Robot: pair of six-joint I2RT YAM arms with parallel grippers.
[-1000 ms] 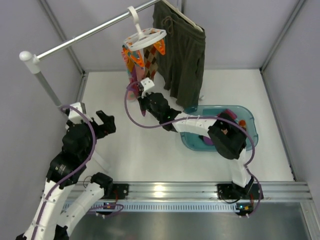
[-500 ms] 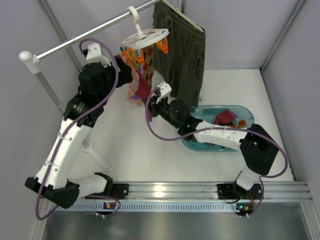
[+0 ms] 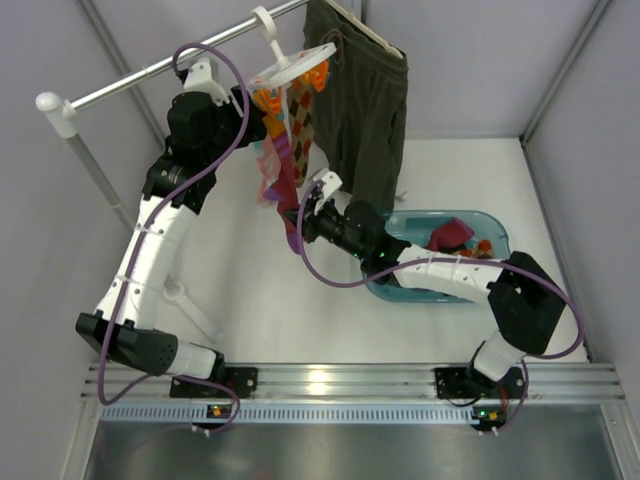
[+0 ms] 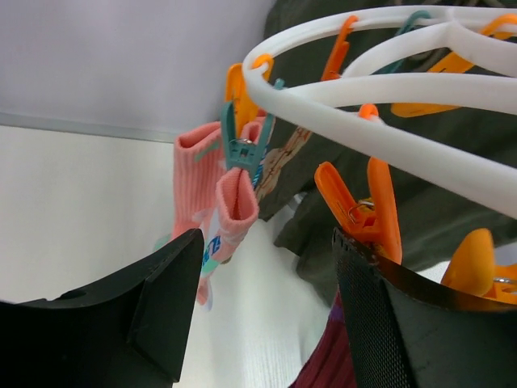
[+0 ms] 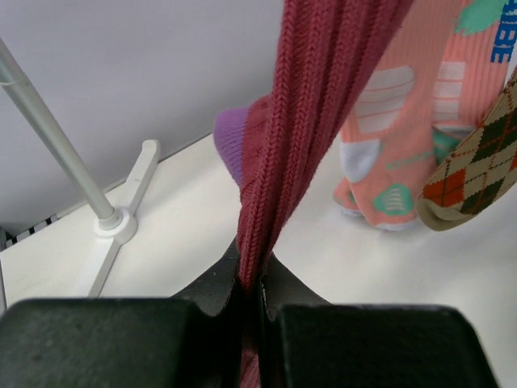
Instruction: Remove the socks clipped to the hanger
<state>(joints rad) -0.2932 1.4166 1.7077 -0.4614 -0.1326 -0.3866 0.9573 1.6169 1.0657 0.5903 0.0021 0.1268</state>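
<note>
The left gripper has risen to the white plastic ring hanger, its jaws partly open and narrowing beside an orange peg, holding nothing. Below the hanger the right gripper stays clamped on the taut maroon knitted sock, so probably this sock is freed next.

Overhead looking down, wrist views close, sharing socks

The only writing is on the pink sock. Its blue lettering sits at the top right edge of the right wrist view, cut off by the frame; the part showing looks like "BE". In the left wrist view the same sock carries small blue marks, too blurred to read.
</note>
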